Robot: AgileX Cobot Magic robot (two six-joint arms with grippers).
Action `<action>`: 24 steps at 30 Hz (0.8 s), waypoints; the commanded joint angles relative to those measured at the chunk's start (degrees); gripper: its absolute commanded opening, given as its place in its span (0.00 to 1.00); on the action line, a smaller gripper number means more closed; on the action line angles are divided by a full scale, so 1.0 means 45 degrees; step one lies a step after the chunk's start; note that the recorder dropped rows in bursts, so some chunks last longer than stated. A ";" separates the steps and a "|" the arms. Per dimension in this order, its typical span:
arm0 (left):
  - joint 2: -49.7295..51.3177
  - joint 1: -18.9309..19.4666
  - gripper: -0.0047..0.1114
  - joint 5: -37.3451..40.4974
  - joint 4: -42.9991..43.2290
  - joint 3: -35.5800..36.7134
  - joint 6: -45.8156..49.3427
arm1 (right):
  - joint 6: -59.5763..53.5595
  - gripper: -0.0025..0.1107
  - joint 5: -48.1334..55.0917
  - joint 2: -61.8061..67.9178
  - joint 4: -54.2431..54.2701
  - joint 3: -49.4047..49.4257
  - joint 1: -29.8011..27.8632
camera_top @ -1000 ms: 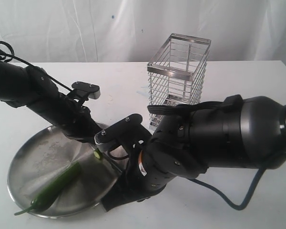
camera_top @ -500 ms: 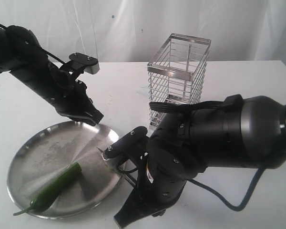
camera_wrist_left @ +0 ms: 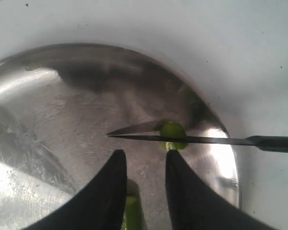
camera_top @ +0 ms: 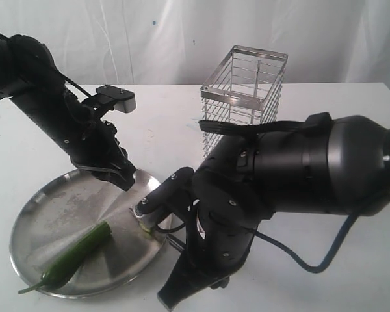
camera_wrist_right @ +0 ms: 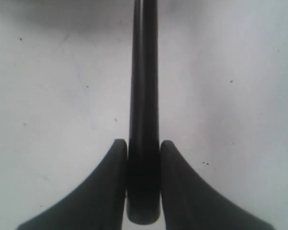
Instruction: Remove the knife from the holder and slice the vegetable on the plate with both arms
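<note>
The green vegetable (camera_top: 78,252) lies on the steel plate (camera_top: 49,211), its cut end facing the right rim. In the left wrist view its body (camera_wrist_left: 132,211) shows between my open left gripper (camera_wrist_left: 145,157), which hovers above the plate (camera_wrist_left: 62,120) holding nothing. A small cut piece (camera_wrist_left: 173,130) sits near the rim, with the blade of the knife (camera_wrist_left: 192,139) lying across it. My right gripper (camera_wrist_right: 144,143) is shut on the knife's handle (camera_wrist_right: 144,96). In the exterior view the bulky right arm (camera_top: 279,188) hides most of the knife.
The wire holder (camera_top: 242,107) stands upright behind the right arm, with no knife showing in it. The left arm (camera_top: 71,133) leans over the plate's far rim. A white cloth hangs behind the white table (camera_top: 351,273).
My left gripper has lifted and moved slightly sideways near the plate's far rim. The right arm has turned and shifted slightly, and a cut green piece now shows by the right rim.
</note>
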 commanded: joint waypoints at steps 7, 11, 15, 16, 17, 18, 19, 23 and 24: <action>-0.0203 -0.0053 0.34 0.0330 -0.0107 -0.0038 -0.0201 | -0.0323 0.02 0.0135 0.0338 -0.1314 -0.1574 -0.0002; -0.0203 -0.0053 0.34 0.0357 -0.0107 -0.0038 -0.0189 | -0.0323 0.02 -0.0267 0.0975 -0.1321 -0.2049 -0.0002; -0.0203 -0.0053 0.34 0.0410 -0.0107 -0.0038 -0.0213 | -0.0341 0.02 -0.0351 0.1688 -0.1321 -0.2596 -0.0002; -0.0203 -0.0053 0.34 0.0410 -0.0042 -0.0038 -0.0213 | -0.0341 0.02 -0.0351 0.1795 -0.1294 -0.2703 -0.0002; -0.0203 -0.0053 0.34 0.0410 0.0040 -0.0038 -0.0213 | -0.0354 0.02 -0.0325 0.1884 -0.1216 -0.2764 -0.0002; -0.0203 -0.0053 0.34 0.0410 0.0237 -0.0038 -0.0241 | -0.0354 0.02 -0.0236 0.1949 -0.1162 -0.2816 -0.0002; -0.0203 -0.0053 0.34 0.0410 0.0513 -0.0038 -0.0369 | -0.0379 0.02 -0.0176 0.1971 -0.1162 -0.2835 -0.0002; -0.0203 -0.0053 0.34 0.0353 0.1225 -0.0038 -0.0896 | -0.0599 0.02 0.0157 0.1971 -0.1065 -0.2835 -0.0002; -0.0203 -0.0053 0.34 0.0353 0.1224 -0.0013 -0.0896 | -0.0599 0.02 0.0292 0.1971 -0.1065 -0.2835 -0.0002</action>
